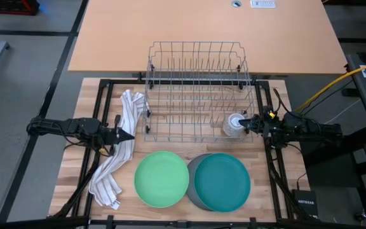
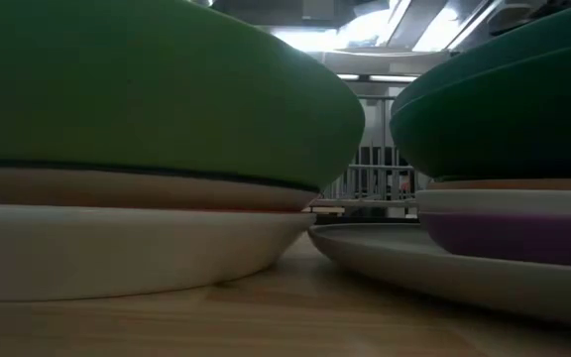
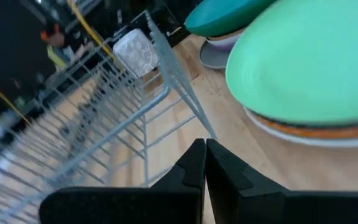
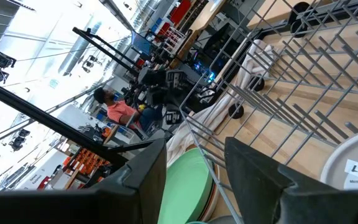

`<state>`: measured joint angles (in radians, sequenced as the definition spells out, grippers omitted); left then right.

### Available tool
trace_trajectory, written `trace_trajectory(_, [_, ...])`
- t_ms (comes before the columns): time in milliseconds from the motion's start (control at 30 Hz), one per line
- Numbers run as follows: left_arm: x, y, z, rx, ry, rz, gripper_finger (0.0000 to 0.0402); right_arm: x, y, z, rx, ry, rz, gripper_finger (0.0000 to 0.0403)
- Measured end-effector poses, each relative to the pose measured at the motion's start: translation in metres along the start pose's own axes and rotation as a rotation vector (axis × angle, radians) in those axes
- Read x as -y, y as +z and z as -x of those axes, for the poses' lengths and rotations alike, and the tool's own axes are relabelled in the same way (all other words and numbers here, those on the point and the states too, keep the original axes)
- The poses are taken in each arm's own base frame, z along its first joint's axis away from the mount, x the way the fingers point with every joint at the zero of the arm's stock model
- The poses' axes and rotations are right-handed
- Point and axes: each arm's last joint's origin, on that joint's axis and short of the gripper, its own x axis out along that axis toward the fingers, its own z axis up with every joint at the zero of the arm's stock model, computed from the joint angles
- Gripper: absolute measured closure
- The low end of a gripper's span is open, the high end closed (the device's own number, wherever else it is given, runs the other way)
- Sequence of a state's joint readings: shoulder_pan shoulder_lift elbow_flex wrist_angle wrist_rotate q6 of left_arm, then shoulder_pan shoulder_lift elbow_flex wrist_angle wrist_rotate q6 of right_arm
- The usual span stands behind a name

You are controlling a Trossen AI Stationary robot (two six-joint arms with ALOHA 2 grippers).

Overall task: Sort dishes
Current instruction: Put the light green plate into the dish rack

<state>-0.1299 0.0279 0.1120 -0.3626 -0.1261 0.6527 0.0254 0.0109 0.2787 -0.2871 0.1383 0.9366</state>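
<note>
Two stacks of dishes stand on the wooden table near its front edge. The left stack is topped by a light green plate (image 1: 162, 179) (image 3: 303, 62), with an orange rim and a white bowl (image 2: 117, 248) under it. The right stack has a teal plate (image 1: 222, 182) on top, then white and purple (image 2: 513, 233) dishes, and a grey plate (image 2: 444, 268) at the bottom. My left gripper (image 1: 129, 135) (image 3: 205, 163) is shut and holds nothing; it is above the towel, left of the rack. My right gripper (image 1: 243, 123) (image 4: 194, 168) is open at the rack's right side, with nothing between its fingers.
A wire dish rack (image 1: 196, 89) stands behind the stacks, with a small clear cup (image 1: 234, 125) in its near right corner. A white striped towel (image 1: 116, 159) lies left of the rack and stacks. A person (image 4: 120, 109) is in the room beyond the table.
</note>
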Motion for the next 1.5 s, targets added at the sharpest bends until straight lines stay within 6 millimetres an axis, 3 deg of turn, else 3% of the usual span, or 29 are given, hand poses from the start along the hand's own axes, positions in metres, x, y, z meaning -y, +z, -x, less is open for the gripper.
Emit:
trace_trajectory(167, [0.0, 0.0, 0.0, 0.0, 0.0, -0.126, 0.0398, 0.0, 0.0, 0.0, 0.0, 0.0, 0.0, 0.0237])
trace_trajectory(467, [-0.007, 0.009, 0.0, 0.103, 0.086, -0.065, 0.0398, 0.0, 0.0, 0.0, 0.001, 0.0, 0.0, 0.0237])
trace_trajectory(567, [-0.014, 0.018, 0.002, 0.207, 0.143, 0.08, 0.0398, 0.0, 0.0, 0.0, 0.004, 0.001, -0.001, 0.0237])
trace_trajectory(733, [-0.028, 0.035, 0.011, 0.457, 0.185, 0.515, 0.0398, 0.0, 0.0, 0.0, 0.006, 0.002, -0.002, 0.0237])
trace_trajectory(933, [-0.036, 0.044, 0.018, 0.629, 0.154, 0.815, 0.0398, 0.0, 0.0, 0.0, 0.008, 0.001, -0.002, 0.0237])
trace_trajectory(1033, [-0.035, 0.044, 0.018, 0.635, 0.125, 0.901, 0.0398, 0.0, 0.0, 0.0, 0.009, 0.0, -0.002, 0.0237])
trace_trajectory(1233, [-0.036, 0.043, 0.018, 0.622, 0.144, 0.884, 0.0398, 0.0, 0.0, 0.0, 0.01, 0.0, -0.002, 0.0237])
trace_trajectory(1500, [-0.035, 0.042, 0.016, 0.622, 0.079, 1.079, 0.0398, 0.0, 0.0, 0.0, 0.01, 0.0, -0.002, 0.0237])
